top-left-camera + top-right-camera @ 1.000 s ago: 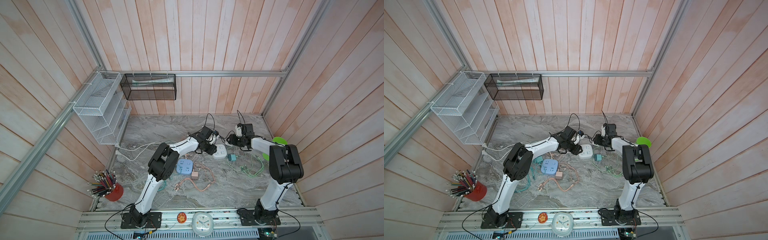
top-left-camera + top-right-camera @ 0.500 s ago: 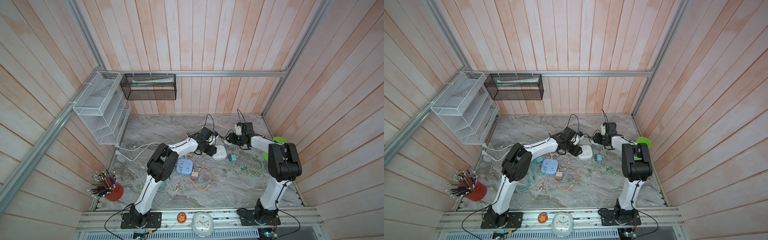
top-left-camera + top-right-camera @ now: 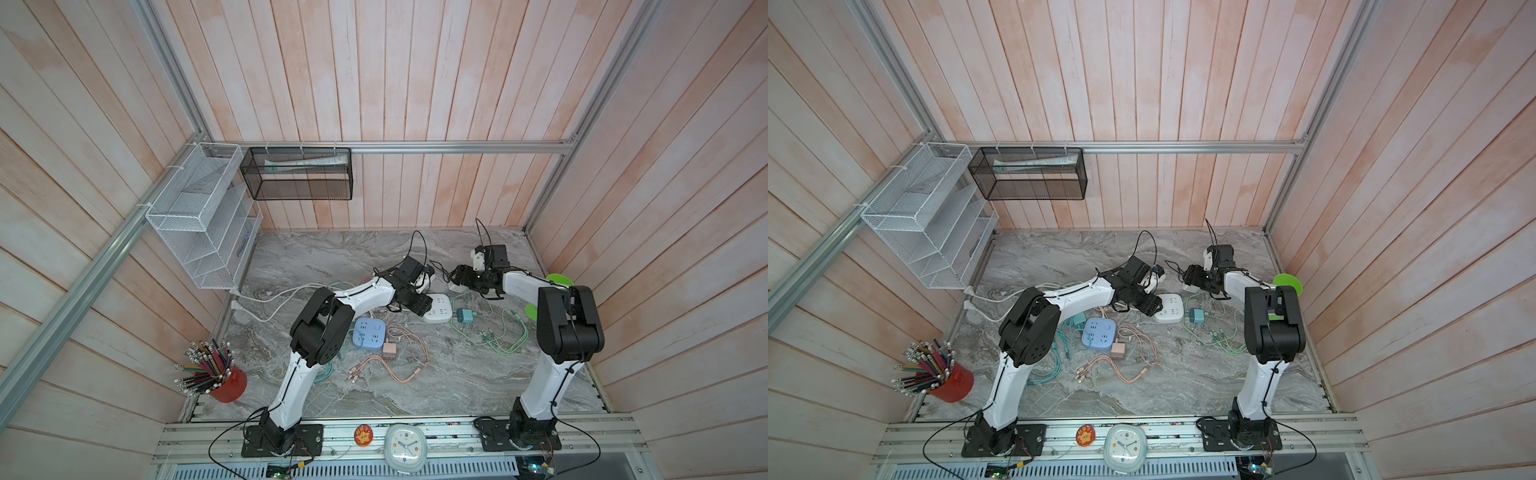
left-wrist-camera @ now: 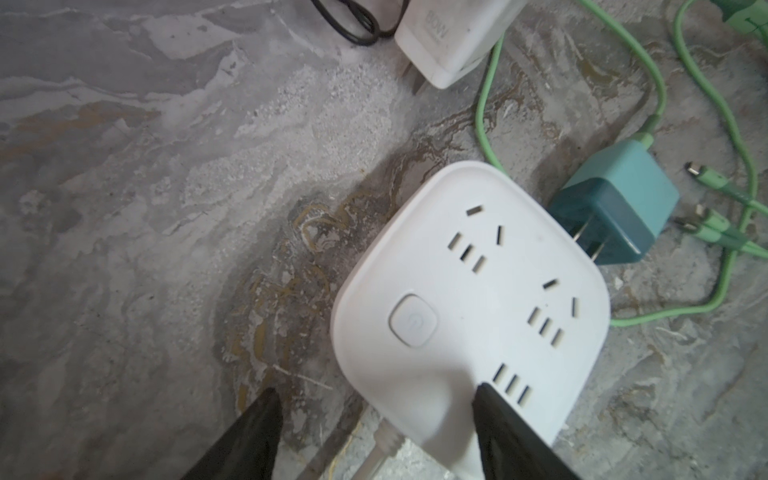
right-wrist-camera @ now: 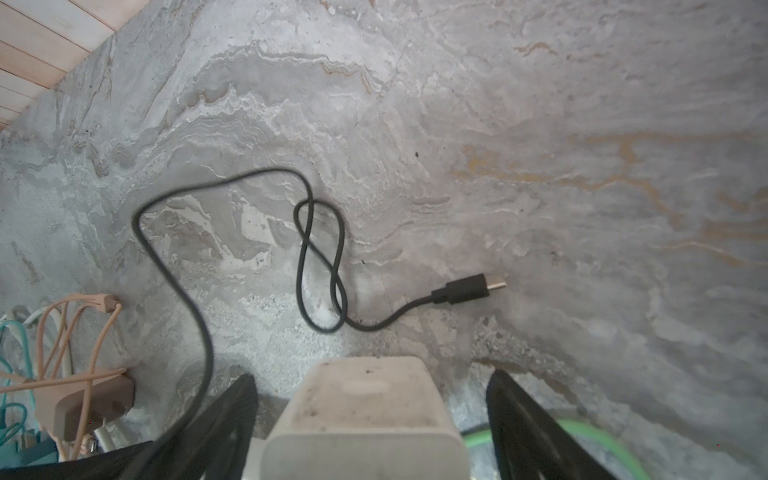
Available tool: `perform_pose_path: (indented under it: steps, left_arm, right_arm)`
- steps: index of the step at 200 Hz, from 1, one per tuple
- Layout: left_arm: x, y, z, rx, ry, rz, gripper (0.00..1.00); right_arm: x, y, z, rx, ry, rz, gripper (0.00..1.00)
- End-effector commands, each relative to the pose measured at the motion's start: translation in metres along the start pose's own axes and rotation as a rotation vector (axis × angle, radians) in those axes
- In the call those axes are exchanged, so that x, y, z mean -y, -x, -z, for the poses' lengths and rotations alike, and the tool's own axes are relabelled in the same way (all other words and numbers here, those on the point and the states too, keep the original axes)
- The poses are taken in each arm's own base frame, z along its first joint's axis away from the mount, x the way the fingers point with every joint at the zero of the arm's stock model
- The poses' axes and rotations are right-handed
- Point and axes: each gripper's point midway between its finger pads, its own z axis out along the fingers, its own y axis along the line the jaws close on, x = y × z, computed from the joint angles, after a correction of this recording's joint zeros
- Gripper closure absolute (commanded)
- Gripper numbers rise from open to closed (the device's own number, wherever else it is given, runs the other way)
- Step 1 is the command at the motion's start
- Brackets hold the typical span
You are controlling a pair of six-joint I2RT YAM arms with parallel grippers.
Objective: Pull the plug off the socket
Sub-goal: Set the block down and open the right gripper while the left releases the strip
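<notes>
Socket, glossy white rounded square, lies on veined grey marble.

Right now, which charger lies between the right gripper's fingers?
The white charger, within the open right gripper; the teal charger lies beside the white block, the pink charger beside the blue block.

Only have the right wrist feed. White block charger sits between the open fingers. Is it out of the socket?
Observer: Yes. The left wrist view shows the white rectangular plastic charger resting on the grey marble tabletop, prongs bare, apart from the white square plastic power strip.
Operator: Anything else plugged in?
Observer: No. Every socket that shows on the strip's face is empty.
Operator: Other arm?
Observer: The left gripper is open, jaws astride the strip's corner, not clamped on it.
</notes>
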Motion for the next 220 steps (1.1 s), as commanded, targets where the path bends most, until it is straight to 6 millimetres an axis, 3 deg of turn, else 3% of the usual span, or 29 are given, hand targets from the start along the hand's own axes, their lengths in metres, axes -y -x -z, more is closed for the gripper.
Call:
perform_pose_path:
  steps: [1, 74, 115, 167, 186, 204, 220]
  left_arm:
    - [0.005, 0.0, 0.008, -0.005, 0.005, 0.005, 0.24]
    - [0.013, 0.024, 0.033, 0.082, -0.01, 0.012, 0.21]
    - [0.014, 0.032, 0.046, 0.125, -0.002, 0.014, 0.19]
    - [0.016, 0.032, 0.063, 0.15, -0.012, 0.033, 0.19]
    - [0.013, 0.032, 0.072, 0.166, -0.023, 0.04, 0.19]
    - [0.01, 0.028, 0.077, 0.164, -0.017, 0.048, 0.19]
    - [0.006, 0.023, 0.08, 0.161, -0.009, 0.054, 0.19]
  right_arm:
    - [0.0, 0.002, 0.009, 0.016, -0.003, -0.004, 0.12]
    - [-0.018, 0.02, 0.041, 0.11, 0.045, 0.016, 0.08]
    - [-0.011, 0.01, 0.042, 0.085, 0.012, 0.037, 0.12]
    - [0.004, -0.003, 0.034, 0.05, -0.044, 0.075, 0.25]
    - [0.007, 0.0, 0.029, 0.039, -0.056, 0.103, 0.35]
    - [0.007, 0.002, 0.022, 0.026, -0.049, 0.117, 0.51]
    - [0.006, 0.005, 0.017, 0.018, -0.038, 0.127, 0.57]
